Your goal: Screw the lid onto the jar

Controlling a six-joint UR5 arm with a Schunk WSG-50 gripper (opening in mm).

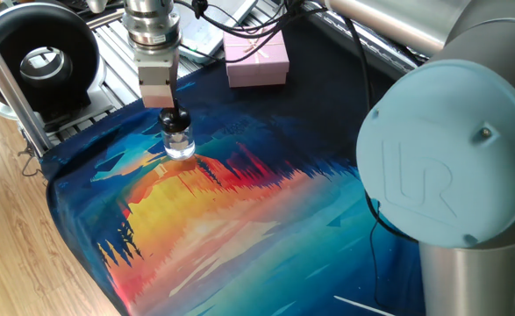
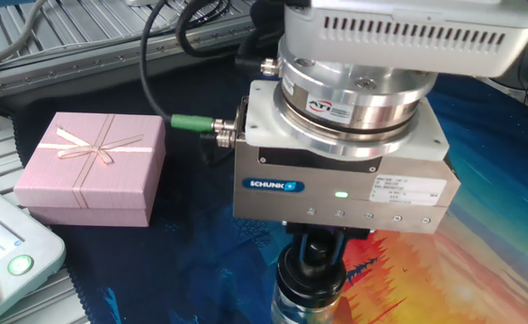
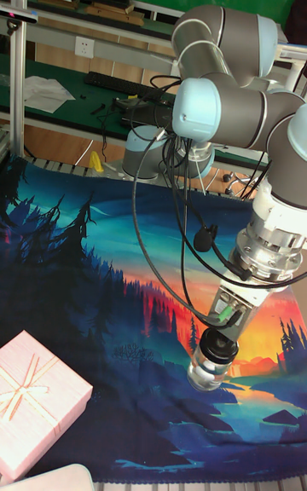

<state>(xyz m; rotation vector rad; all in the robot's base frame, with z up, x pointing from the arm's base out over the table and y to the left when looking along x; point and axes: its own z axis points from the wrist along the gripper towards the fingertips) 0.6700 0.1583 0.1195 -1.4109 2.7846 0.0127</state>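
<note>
The gripper is positioned directly above the jar, which stands upright on the printed landscape cloth covering the bench, well apart from the pink gift box. The black lid is seated on the jar's neck and is gripped between the fingers; the gripper is judged to be clenched on the lid, although in the closest view the fingers are largely hidden under the gripper body.

Risks noted:
- The jar is not restrained. If it turns with the lid on the cloth, the thread will not be tightened.
- If the lid sits tilted on the neck, cross-threading would be expected; squareness cannot be confirmed from these views.
- Any sideways offset or excess downward force could tip the small glass jar or bunch the cloth.
- The cable looped at the wrist could snag as the wrist turns.
</note>
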